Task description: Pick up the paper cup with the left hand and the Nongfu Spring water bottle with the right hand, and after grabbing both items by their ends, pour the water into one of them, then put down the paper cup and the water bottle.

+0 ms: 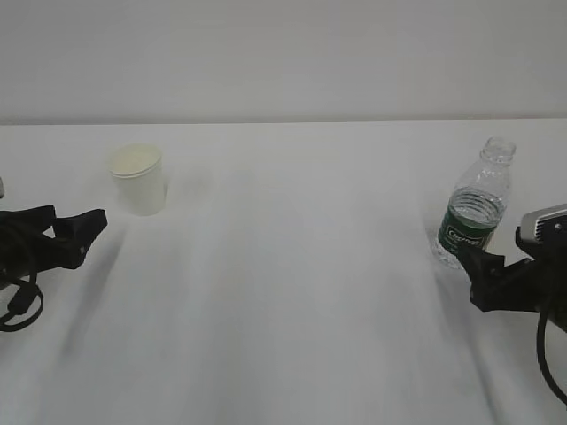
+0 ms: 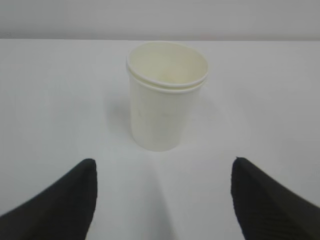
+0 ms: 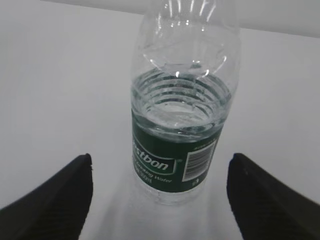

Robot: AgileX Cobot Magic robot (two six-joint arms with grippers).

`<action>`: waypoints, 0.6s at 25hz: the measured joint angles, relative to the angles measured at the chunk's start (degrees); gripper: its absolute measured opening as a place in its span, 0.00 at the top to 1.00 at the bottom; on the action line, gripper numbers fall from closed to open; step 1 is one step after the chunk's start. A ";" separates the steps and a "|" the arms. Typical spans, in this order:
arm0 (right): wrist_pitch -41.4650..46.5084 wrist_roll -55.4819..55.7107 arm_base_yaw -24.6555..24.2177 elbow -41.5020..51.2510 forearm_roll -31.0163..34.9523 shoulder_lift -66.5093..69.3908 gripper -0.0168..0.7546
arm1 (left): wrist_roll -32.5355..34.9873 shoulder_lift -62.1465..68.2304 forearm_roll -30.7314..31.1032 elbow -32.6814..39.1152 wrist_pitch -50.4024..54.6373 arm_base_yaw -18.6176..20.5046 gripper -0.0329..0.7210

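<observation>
The white paper cup [image 1: 139,179] [image 2: 165,95] stands upright on the white table [image 1: 292,292], at the left. My left gripper [image 1: 89,232] [image 2: 163,165] is open and short of the cup, which sits centred ahead of its fingers. The C'estbon water bottle [image 1: 475,204] [image 3: 180,107] stands upright at the right, uncapped, with water [image 3: 176,102] reaching just above its green label. My right gripper [image 1: 474,266] [image 3: 160,162] is open just before the bottle, a finger on either side of its base without touching it.
A pale wall [image 1: 283,53] rises behind the table's far edge. Black cables [image 1: 18,305] loop beside the left arm.
</observation>
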 joint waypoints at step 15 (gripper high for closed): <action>0.00 0.00 0.00 -6.80 0.12 6.78 0.18 | 0.00 0.00 0.00 -0.05 0.00 0.00 0.17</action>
